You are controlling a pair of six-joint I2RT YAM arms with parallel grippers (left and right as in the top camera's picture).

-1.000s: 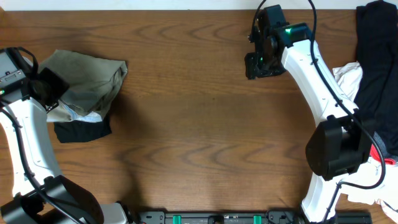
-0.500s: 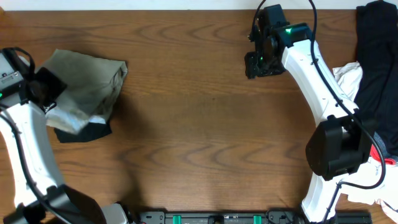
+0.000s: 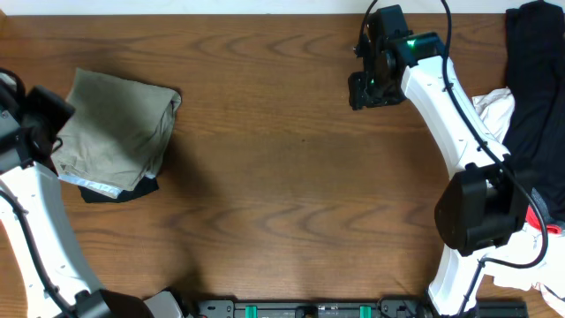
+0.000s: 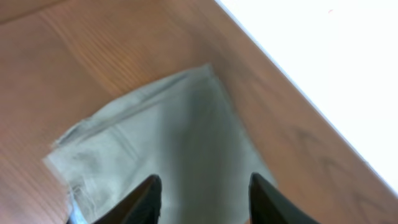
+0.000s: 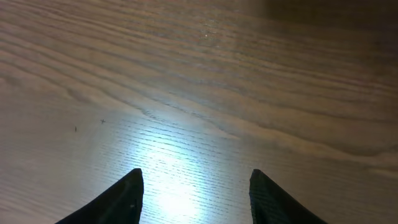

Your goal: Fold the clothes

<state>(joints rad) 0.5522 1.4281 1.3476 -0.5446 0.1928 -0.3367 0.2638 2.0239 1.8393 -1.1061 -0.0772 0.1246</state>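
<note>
Khaki shorts [image 3: 115,124] lie apparently folded at upper left of the frame, over a black garment [image 3: 119,187]. I hold my left gripper [image 4: 202,186] open above them, my right gripper [image 5: 196,180] open over bare table [image 3: 282,177]. More clothes [image 3: 530,88] wait unfolded at the right edge.

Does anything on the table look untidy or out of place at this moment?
The khaki shorts lie folded at the left, but black fabric and a white strip stick out under their lower edge. At the right, a black garment and a white garment lie unfolded in a heap.
</note>
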